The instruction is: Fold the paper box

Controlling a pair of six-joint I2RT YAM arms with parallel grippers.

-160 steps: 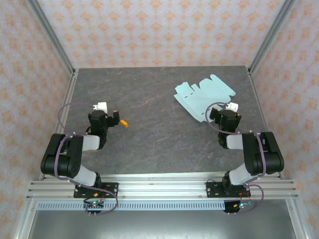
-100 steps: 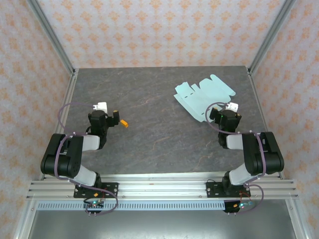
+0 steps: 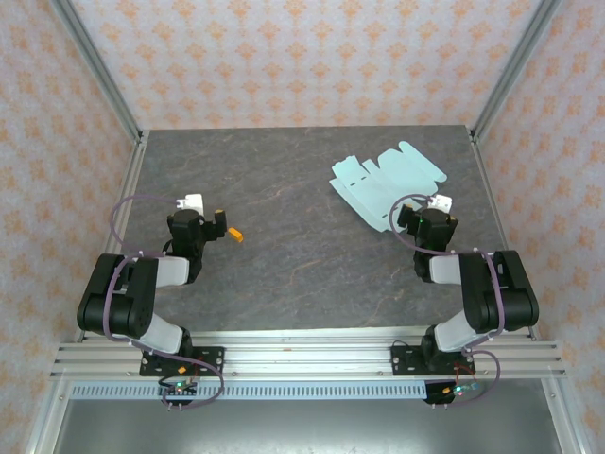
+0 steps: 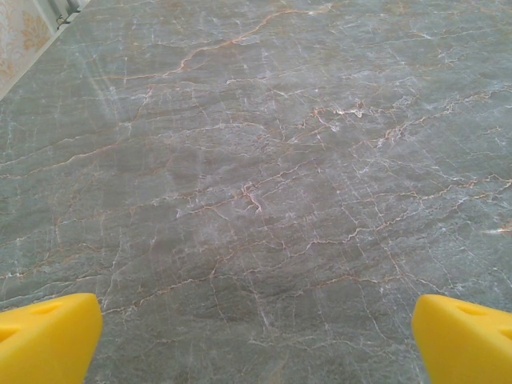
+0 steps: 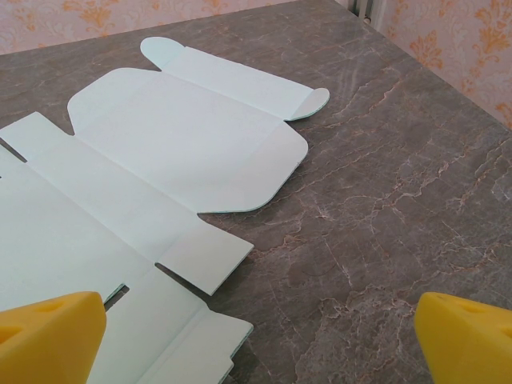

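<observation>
From above, the right gripper (image 3: 409, 216) is hard to read. Its own wrist covers the fingertips and a little of the sheet's near edge, so we cannot tell its opening from here. The paper box (image 3: 388, 182) is a flat, unfolded die-cut sheet of pale mint-blue card. It lies toward 1 o'clock on the dark veined surface (image 3: 284, 189), with rounded tabs along its far edge. The right gripper sits at the sheet's 5 o'clock corner. The left gripper (image 3: 228, 225) is over at 9 o'clock, well apart from the sheet.

From the left wrist, we see the left gripper (image 4: 256, 344) spread wide. Its yellow fingertips (image 4: 48, 340) are cut off at 7 and 5 o'clock, with bare surface (image 4: 256, 160) between them.

From the right wrist, the paper box (image 5: 184, 136) spreads from 12 round to 8 o'clock and is cut off at the left and bottom edges. We make out crease lines, narrow slits and rounded tabs at 11 and 1 o'clock, all lying flat on the surface (image 5: 400, 200). The right gripper (image 5: 256, 340) is wide open and holds nothing. Its 7 o'clock fingertip sits over the card, but we cannot tell whether it touches.
</observation>
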